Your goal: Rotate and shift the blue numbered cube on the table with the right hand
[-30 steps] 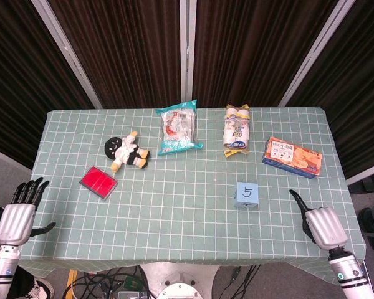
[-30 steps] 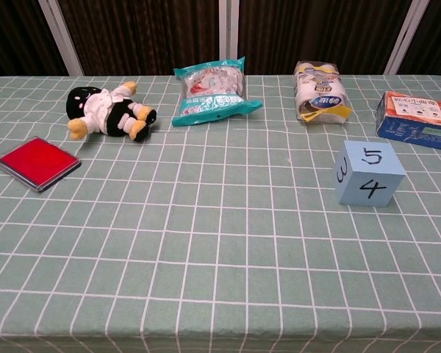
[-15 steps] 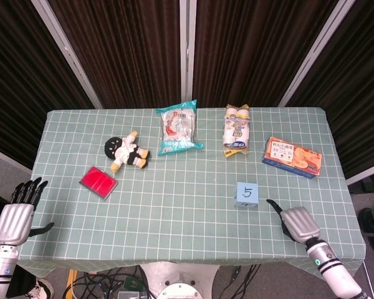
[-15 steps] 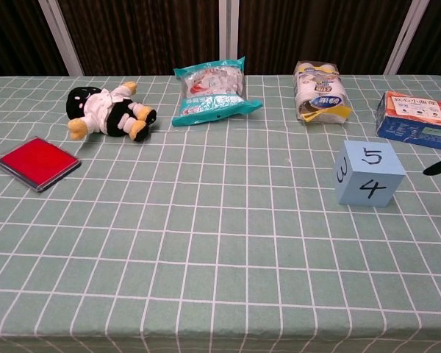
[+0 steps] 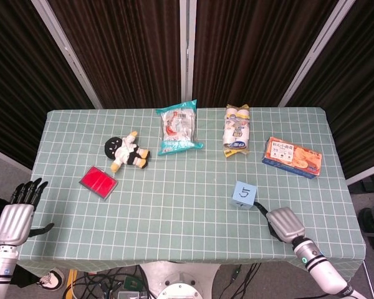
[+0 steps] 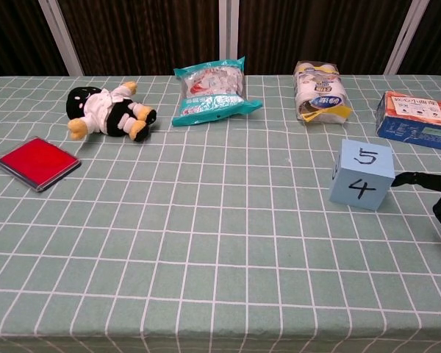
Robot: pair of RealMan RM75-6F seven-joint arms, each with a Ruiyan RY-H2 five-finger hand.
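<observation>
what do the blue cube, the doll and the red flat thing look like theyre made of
Blue numbered cube: probably foam or painted wood, matte; flat unshiny faces, digits that look hand-drawn. Doll: soft fabric plush, going by its fuzzy, rounded limbs. Red flat thing: likely hard plastic, a dark rim around a smooth red face, perhaps an ink pad; hard to tell.

Even, soft overhead light; sharp focus, faint shadows, no glare, dark curtained background.
</observation>
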